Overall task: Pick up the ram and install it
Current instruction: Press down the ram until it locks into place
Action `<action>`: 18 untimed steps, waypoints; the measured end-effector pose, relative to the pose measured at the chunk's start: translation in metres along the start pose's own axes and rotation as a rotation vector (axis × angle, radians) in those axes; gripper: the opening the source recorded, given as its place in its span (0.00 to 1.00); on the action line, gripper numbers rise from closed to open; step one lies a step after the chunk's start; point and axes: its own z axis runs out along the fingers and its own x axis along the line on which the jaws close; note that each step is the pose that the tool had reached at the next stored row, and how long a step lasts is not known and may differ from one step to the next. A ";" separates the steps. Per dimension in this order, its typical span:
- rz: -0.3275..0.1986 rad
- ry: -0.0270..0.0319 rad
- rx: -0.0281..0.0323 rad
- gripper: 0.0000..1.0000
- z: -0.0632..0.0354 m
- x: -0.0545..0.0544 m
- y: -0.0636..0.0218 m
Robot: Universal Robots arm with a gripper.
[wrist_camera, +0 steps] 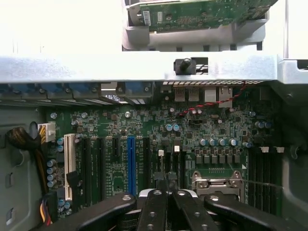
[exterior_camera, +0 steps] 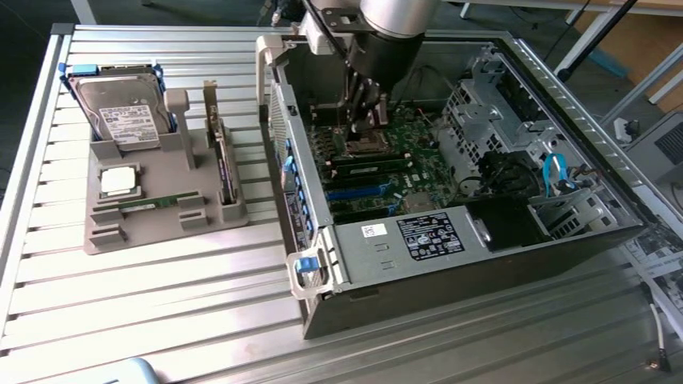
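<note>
The ram [exterior_camera: 149, 202], a thin green stick, lies flat in the front slot of the grey holder [exterior_camera: 160, 228] on the exterior view's left, outside the computer case. My gripper [exterior_camera: 369, 132] hangs inside the open case [exterior_camera: 427, 240], over the motherboard by the processor socket [exterior_camera: 369, 146], far from that stick. In the wrist view my gripper [wrist_camera: 166, 175] is shut, its black fingertips pressed together with nothing between them, just above the board beside the socket [wrist_camera: 216, 185]. The dark memory slots [wrist_camera: 264, 178] run alongside the socket. No green stick sits in those slots.
The holder also carries a hard drive [exterior_camera: 117, 116], a square silver processor chip [exterior_camera: 117, 180] and an upright expansion card [exterior_camera: 221, 160]. The case wall [wrist_camera: 144, 67] stands between gripper and holder. A drive cage [exterior_camera: 481, 112], blue cables [exterior_camera: 555, 172] and the power supply [exterior_camera: 427, 236] crowd the case.
</note>
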 end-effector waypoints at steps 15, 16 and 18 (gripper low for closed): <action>0.000 0.0016 0.0001 0.11 -0.0012 -0.001 -0.0225; 0.000 0.0016 0.0001 0.11 -0.0013 -0.001 -0.0254; 0.000 0.0016 0.0001 0.11 -0.0015 -0.001 -0.0312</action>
